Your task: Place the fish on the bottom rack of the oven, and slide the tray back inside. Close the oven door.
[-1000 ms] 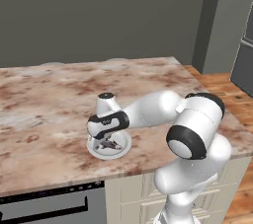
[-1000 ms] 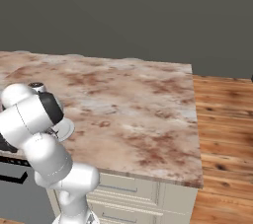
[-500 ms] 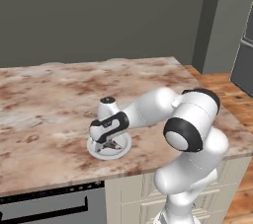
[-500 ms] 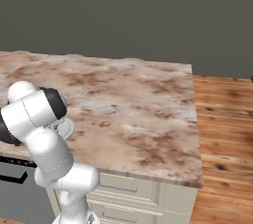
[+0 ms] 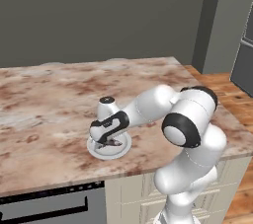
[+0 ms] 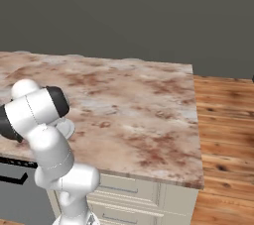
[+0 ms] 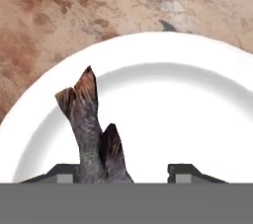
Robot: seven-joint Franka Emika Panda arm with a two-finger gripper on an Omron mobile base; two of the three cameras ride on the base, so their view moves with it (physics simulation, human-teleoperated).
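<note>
On the plate [image 7: 197,99], fish [image 7: 91,134] lies between claw [image 7: 121,171] tips.

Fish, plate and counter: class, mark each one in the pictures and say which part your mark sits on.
fish [image 7: 88,119], hand view, on its body just below the tail fin
plate [image 7: 188,114], hand view, on its bare white middle
counter [image 5: 54,99], left base view, on its bare marbled top

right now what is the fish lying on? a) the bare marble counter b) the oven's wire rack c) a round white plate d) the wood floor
c: in the hand view the fish lies on the round white plate, which sits on the marble counter.
</note>
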